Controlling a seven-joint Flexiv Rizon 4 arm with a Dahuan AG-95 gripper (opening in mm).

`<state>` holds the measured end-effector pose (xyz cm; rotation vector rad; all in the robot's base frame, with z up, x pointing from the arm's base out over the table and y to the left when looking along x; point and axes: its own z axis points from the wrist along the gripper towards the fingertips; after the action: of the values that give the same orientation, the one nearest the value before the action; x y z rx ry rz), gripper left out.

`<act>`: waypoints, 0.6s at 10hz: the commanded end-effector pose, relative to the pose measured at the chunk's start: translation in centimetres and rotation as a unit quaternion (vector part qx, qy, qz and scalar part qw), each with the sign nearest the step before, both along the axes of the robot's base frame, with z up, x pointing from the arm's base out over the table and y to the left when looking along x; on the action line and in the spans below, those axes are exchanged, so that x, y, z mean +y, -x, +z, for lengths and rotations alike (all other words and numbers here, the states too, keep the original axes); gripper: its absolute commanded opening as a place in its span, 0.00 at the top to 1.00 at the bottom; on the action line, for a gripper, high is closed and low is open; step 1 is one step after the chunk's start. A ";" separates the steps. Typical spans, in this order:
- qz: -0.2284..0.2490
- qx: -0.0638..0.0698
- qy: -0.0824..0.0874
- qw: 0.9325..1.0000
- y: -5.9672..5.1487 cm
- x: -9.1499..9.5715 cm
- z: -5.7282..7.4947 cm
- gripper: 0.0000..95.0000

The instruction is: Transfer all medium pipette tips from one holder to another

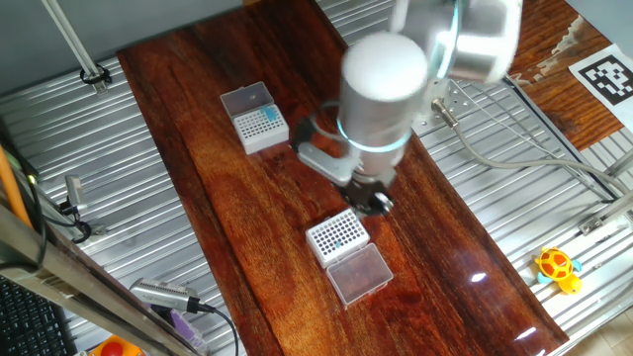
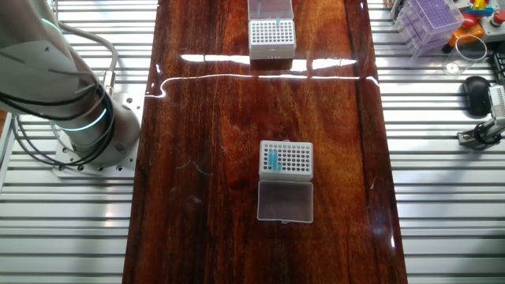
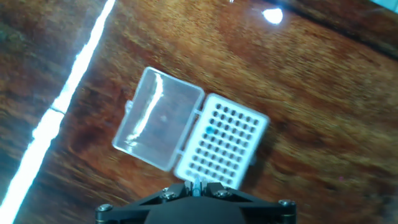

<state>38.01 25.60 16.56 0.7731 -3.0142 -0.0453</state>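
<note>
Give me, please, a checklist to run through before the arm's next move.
1. Lids open on the fuller holder and the nearly empty holder: ok.
2. Free holes in the nearly empty holder: ok, only one blue tip seated.
3. Medium pipette tips left in the fuller holder: ok, several.
4. End effector near the nearly empty holder: ok.
5. Tip held in the end effector: cannot tell.

Bright overhead glare streaks; blurred hand view.
</note>
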 end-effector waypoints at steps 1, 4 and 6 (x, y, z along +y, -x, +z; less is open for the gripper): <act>0.055 0.006 -0.003 0.998 -0.6 -5.7 0.3 1.00; 0.089 0.006 -0.003 0.996 -0.1 -9.3 0.3 1.00; 0.077 -0.001 -0.006 0.997 -0.1 -9.3 0.3 1.00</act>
<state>38.05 16.23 17.02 1.0438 -2.9263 -0.0653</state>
